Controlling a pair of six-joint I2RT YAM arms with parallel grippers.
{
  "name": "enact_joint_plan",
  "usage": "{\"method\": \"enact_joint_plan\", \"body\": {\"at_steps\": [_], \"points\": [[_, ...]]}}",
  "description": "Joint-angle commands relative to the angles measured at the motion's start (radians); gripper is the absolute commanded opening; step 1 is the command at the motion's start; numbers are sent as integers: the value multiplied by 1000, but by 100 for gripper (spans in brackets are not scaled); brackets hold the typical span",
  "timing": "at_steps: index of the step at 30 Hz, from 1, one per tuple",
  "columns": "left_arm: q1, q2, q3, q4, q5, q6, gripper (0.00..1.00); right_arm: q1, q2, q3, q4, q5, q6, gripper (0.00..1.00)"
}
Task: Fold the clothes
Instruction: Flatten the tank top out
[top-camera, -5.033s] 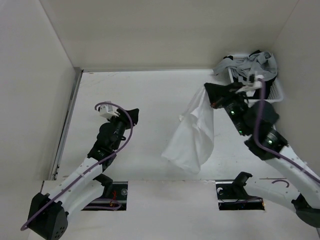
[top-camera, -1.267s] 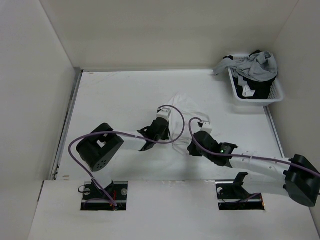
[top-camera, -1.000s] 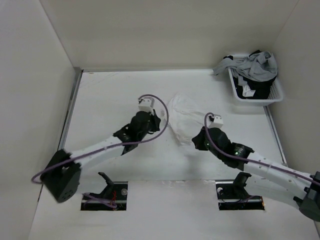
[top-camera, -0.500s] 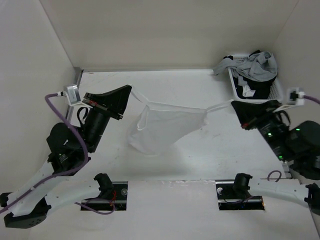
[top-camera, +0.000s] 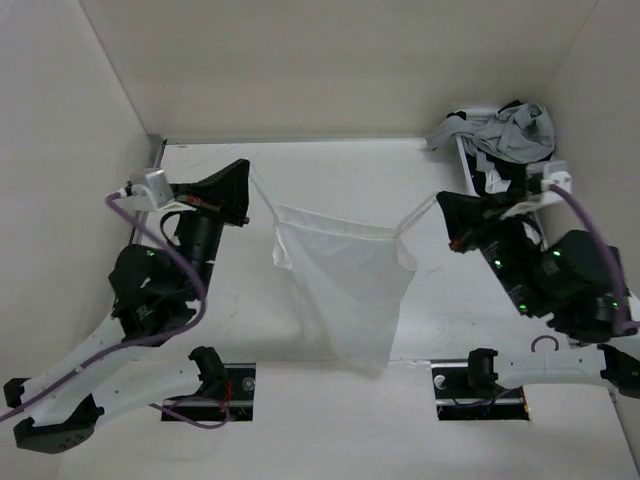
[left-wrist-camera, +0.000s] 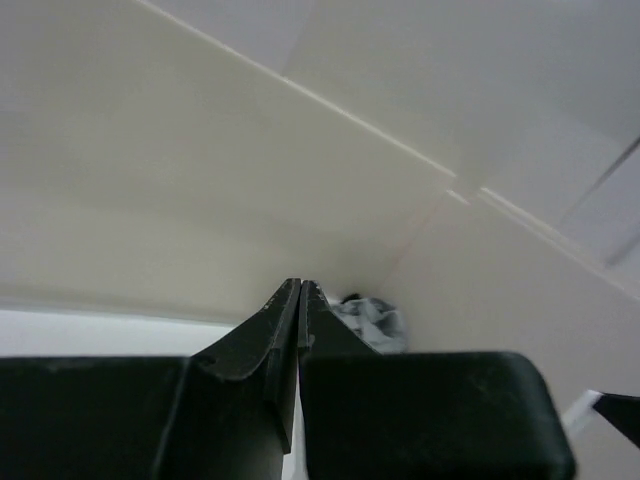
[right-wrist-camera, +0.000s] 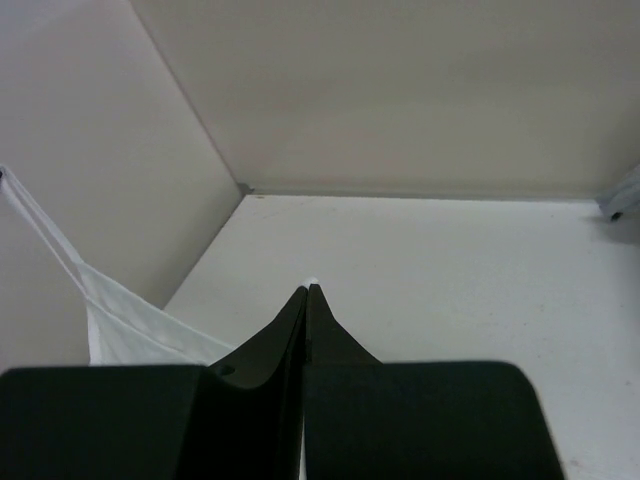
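Note:
The clothes, a thin white camisole (top-camera: 348, 285), hang in the air between my two raised grippers, the hem reaching down toward the near table edge. My left gripper (top-camera: 243, 172) is shut on one narrow strap (top-camera: 262, 197). My right gripper (top-camera: 441, 202) is shut on the other strap (top-camera: 413, 222). In the left wrist view the black fingers (left-wrist-camera: 285, 340) are pressed together, and a sliver of white shows low between them. In the right wrist view a speck of white fabric peeks from the shut gripper (right-wrist-camera: 310, 287), and the camisole (right-wrist-camera: 130, 325) with its far strap (right-wrist-camera: 40, 235) shows at the left.
A white basket (top-camera: 466, 165) heaped with grey and dark clothes (top-camera: 500, 130) sits at the back right corner, right behind my right arm. White walls enclose the table on the left, back and right. The grey pile (left-wrist-camera: 372, 320) shows past the left fingers.
The right gripper has come in to the left and the camisole, stretched wide and bunched half a second ago, now hangs down full length. The left gripper has risen well up over the last few seconds.

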Motion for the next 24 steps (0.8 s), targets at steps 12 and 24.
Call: {"method": "enact_joint_plan", "body": {"at_steps": [12,24], "points": [[730,771,-24,95,390,-452,0,-946,586,-105,303,-858,239,0],[778,1137,411,25,486,-415,1,-1115,1137,460,152,-983,295,0]]}}
